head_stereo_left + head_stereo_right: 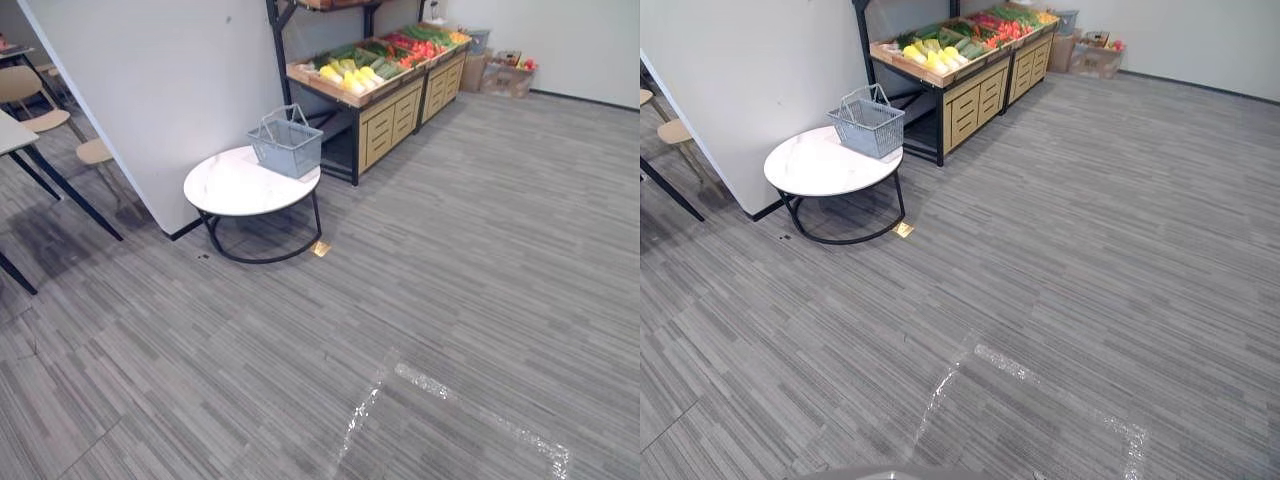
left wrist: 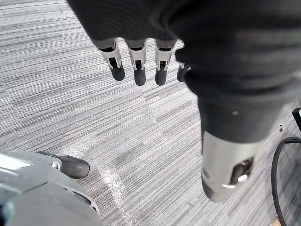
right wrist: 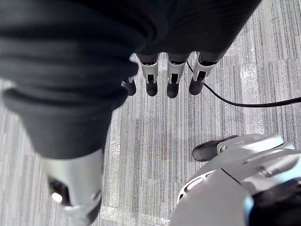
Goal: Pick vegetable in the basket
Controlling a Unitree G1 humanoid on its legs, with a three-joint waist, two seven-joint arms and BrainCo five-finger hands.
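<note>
Left wrist view: your left hand (image 2: 138, 55) hangs with its fingers straight and relaxed, pointing down over the grey striped floor (image 2: 70, 94) and holding nothing.

Right wrist view: your right hand (image 3: 151, 75) is posed the same way, fingers loose and straight above the floor, nothing in its grasp.

Left eye view: you have the grey wire basket (image 1: 287, 146) standing upright, handles raised, at the far edge of the round white table (image 1: 225, 195). The vegetables (image 1: 358, 68), yellow, green and red, lie on the wooden display stand (image 1: 385, 115) just beyond the basket. Both items are well apart from either hand.
</note>
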